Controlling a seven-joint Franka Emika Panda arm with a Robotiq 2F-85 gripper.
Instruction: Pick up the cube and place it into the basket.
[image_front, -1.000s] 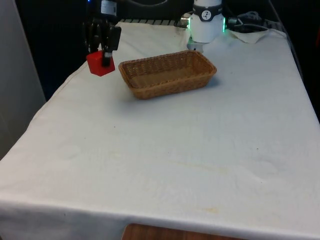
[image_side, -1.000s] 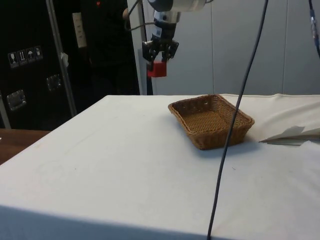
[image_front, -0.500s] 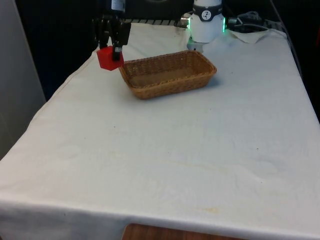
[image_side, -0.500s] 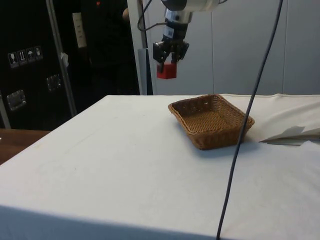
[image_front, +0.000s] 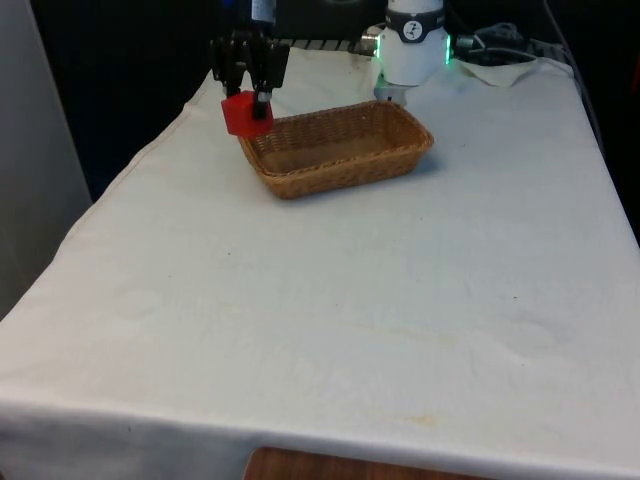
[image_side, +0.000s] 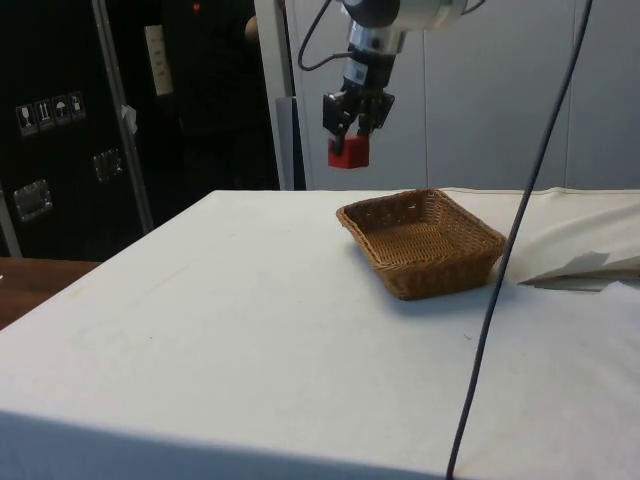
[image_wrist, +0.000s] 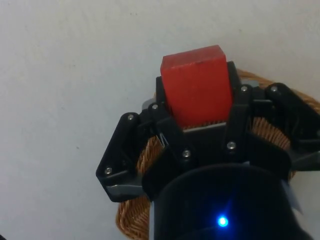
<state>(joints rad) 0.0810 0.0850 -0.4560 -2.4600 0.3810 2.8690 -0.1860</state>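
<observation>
The black pincer (image_front: 250, 92) grips the smooth red cube (image_front: 245, 114) in the air, just above the rim of the oblong woven wicker basket (image_front: 335, 148) on the cloth-covered surface (image_front: 350, 300).

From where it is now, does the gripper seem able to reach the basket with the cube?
Probably yes. The gripper holds the red cube in the air at the wicker basket's rim, on the front view's left; nothing stands between them, and the basket is open on top.
</observation>
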